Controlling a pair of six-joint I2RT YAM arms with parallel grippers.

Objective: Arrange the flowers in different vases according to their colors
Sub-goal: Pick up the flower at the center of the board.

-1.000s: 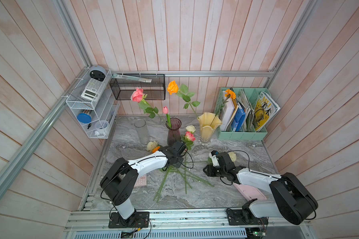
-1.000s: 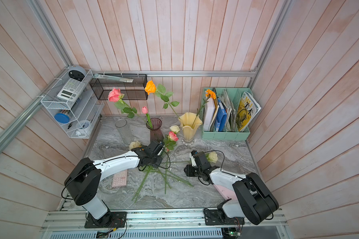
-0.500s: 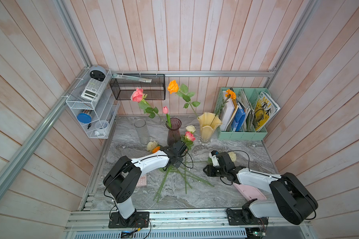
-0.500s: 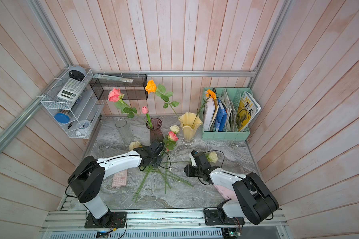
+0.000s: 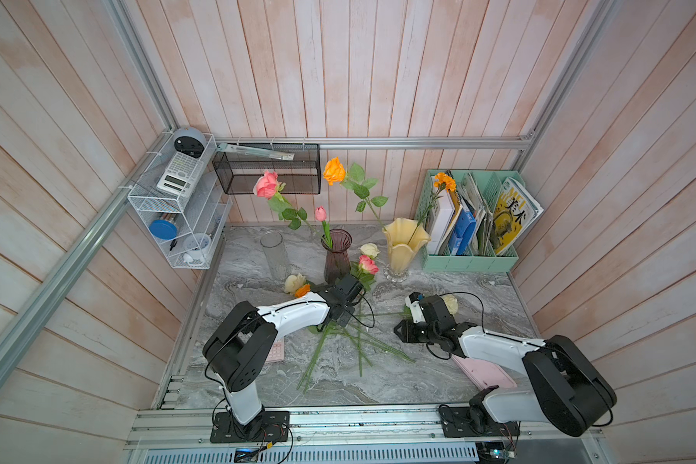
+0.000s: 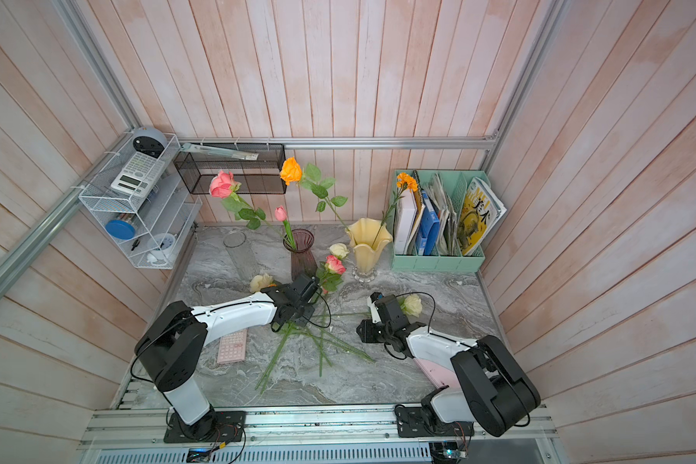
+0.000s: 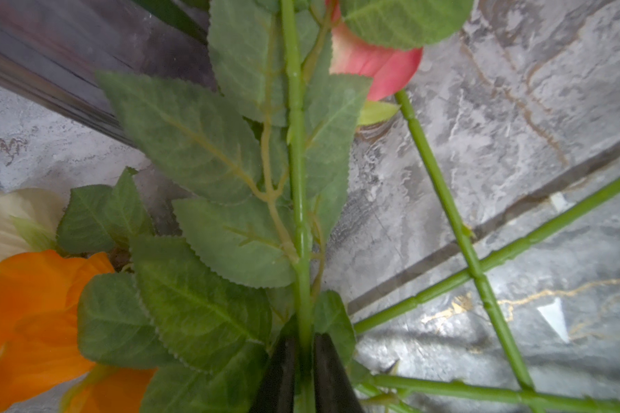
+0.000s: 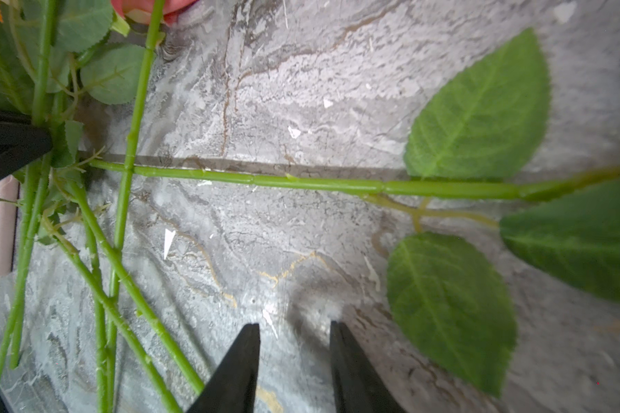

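Observation:
My left gripper [image 7: 304,343] is shut on a leafy green flower stem [image 7: 298,171] beside the dark purple vase [image 5: 337,253]; its head is out of the wrist view. That vase holds a pink rose [image 5: 267,184] and a pink bud [image 5: 320,213]. Two orange flowers stand in the yellow vase [image 5: 404,245]. The clear glass vase [image 5: 276,253] is empty. A pink rose [image 5: 368,264], cream roses [image 5: 369,250] and an orange flower [image 5: 303,290] lie on the marble with several crossed stems [image 5: 338,345]. My right gripper [image 8: 294,330] is open and holds nothing, near another cream rose [image 5: 451,303].
A mint-green file holder [image 5: 471,225] stands at the back right. A pink calculator [image 5: 276,351] lies by the left arm and a pink notebook [image 5: 483,371] under the right arm. A white wire shelf [image 5: 177,213] and black mesh basket [image 5: 266,168] hang on the walls.
My left gripper has closed onto the leafy stem, and the left arm's elbow has shifted slightly. The right arm has not moved.

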